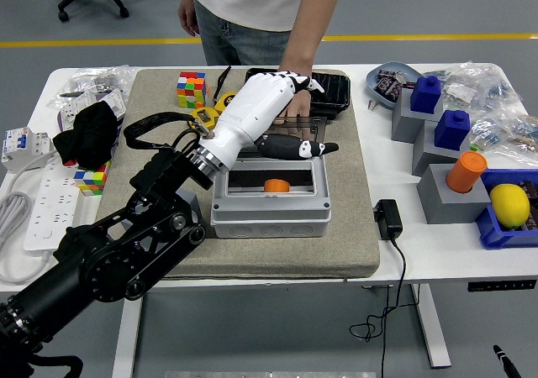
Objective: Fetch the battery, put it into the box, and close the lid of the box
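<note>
Your left hand [277, 113]: released, above the box [269, 200] | orange battery [276, 186] inside | person's hand [294, 105] on lid [290, 128]

Pretty bright, even overhead light here, so shadows under stuff on the desk [395, 265] stay soft and short. A bit of glare on the white left hand [273, 101]. Focus is sharp overall, with slight bending near the edges.

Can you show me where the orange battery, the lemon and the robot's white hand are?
orange battery [276, 186], head view, its top, inside the grey box.
lemon [509, 204], head view, its middle.
left hand [267, 109], head view, the white back.
</note>
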{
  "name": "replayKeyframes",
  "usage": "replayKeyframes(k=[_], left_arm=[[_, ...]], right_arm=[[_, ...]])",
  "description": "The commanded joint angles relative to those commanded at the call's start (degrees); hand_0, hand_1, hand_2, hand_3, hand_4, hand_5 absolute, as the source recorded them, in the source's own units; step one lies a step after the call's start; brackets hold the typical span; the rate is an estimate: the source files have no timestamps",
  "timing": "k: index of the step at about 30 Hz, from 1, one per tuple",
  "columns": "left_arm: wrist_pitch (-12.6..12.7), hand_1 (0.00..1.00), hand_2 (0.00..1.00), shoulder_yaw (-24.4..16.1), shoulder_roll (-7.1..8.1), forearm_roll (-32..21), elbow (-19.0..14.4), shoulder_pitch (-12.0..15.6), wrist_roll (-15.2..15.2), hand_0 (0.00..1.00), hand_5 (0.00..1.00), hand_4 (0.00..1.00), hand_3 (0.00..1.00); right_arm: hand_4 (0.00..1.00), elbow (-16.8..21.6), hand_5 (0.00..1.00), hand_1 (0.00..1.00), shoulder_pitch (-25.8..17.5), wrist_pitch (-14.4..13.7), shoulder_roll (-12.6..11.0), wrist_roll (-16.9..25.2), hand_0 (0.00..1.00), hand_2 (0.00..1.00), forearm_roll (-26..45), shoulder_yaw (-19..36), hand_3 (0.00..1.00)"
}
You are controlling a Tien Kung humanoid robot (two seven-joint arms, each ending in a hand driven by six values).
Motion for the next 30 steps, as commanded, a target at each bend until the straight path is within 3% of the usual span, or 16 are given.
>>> replayKeyframes(k=[5, 6, 11, 12, 20, 23, 24, 29, 30], left_arm=[[-0.8, 0.998, 0.998, -0.1, -0.04, 1.4, -0.1, 0.0, 2.4, 0.998, 0.762, 0.998, 0.943], [-0.7, 0.998, 0.998, -0.1, -0.01, 1.7, 0.1, 0.0, 2.6, 0.998, 0.908, 0.998, 0.998], [-1.6, 0.998, 0.998, -0.8, 0.04, 2.0, 1.3, 0.0, 4.0, 0.998, 0.908, 0.998, 0.998], [-2.0, 0.998, 0.998, -0.9, 0.07, 2.0, 1.3, 0.1, 4.5, 0.998, 0.998, 0.998, 0.998], [-8.9, 0.998, 0.998, -1.7, 0.28, 7.7, 0.4, 0.2, 11.5, 0.998, 0.998, 0.998, 0.978], [-8.8, 0.998, 0.998, -1.9, 0.41, 10.7, 0.7, 0.3, 12.7, 0.998, 0.998, 0.998, 0.978], [-8.8, 0.998, 0.919, -2.0, 0.44, 11.4, 0.7, 0.4, 12.9, 0.998, 0.998, 0.998, 0.921], [-7.9, 0.998, 0.919, -2.1, 0.49, 12.2, 0.5, 0.6, 13.3, 0.998, 0.998, 0.998, 0.921], [-7.9, 0.909, 0.722, -2.1, 0.49, 12.3, 0.5, 0.6, 13.3, 0.998, 0.998, 0.998, 0.731]], right_arm=[[0.998, 0.0, 0.998, 0.672, 0.1, 0.0, 0.0, 0.0, 0.735, 0.695, -0.1, 0.1, 0.749], [0.998, 0.0, 0.998, 0.672, 0.1, 0.0, 0.0, 0.0, 0.735, 0.695, -0.1, 0.1, 0.749], [0.998, 0.0, 0.998, 0.672, 0.1, 0.0, 0.0, 0.2, 0.735, 0.695, -0.1, -0.1, 0.749], [0.998, 0.0, 0.998, 0.672, 0.1, 0.0, 0.0, 0.2, 0.735, 0.695, -0.2, 0.0, 0.749], [0.998, 0.0, 0.998, 0.672, 0.1, 0.1, -0.1, 0.1, 0.734, 0.695, -0.7, 0.2, 0.749], [0.998, 0.0, 0.998, 0.672, 0.1, 0.1, -0.1, 0.1, 0.734, 0.695, -0.6, 0.1, 0.749], [0.998, 0.0, 0.998, 0.671, 0.1, 0.1, -0.1, 0.1, 0.735, 0.695, -0.6, 0.1, 0.749], [0.998, 0.0, 0.998, 0.671, -0.1, 0.1, -0.1, -0.1, 0.735, 0.695, -0.8, 0.2, 0.749], [0.998, 0.0, 0.998, 0.670, -0.1, 0.1, -0.1, -0.1, 0.735, 0.695, -0.9, 0.2, 0.748]])
